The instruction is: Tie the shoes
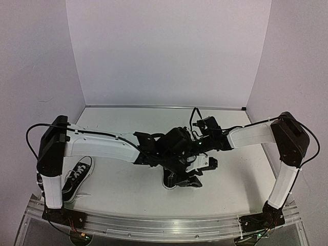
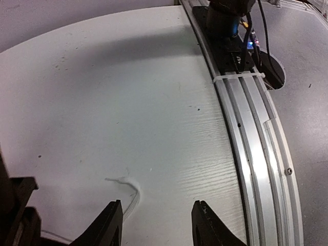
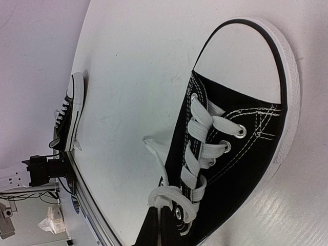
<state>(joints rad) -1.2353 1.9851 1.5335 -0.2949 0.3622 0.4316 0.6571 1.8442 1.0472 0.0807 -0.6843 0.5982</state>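
A small black canvas low-top sneaker (image 3: 241,154), with a white rubber toe cap and a white sole edge, sits near the middle of the white table (image 1: 128,192), right under the two wrists where the arms meet. Its white laces (image 3: 197,148) cross between metal eyelets. At the top of the lacing they gather into a lace loop (image 3: 166,197), and a loose strand trails onto the table beside the shoe.

The right gripper (image 3: 158,214) has its fingers pressed together on that loop, just above the top eyelets.

The left gripper (image 2: 156,206) hangs low over bare table with its jaws apart. A thin white lace end (image 2: 130,185) lies curled on the surface just ahead of them and runs close past one finger (image 2: 110,223). I cannot tell whether it touches.

The second sneaker (image 1: 77,178), of the same make, stands at the table's left side by the near edge. It is just beside the left arm's base and well apart from the first.

A grooved aluminium rail (image 2: 251,148) borders the near edge and carries both arm bases
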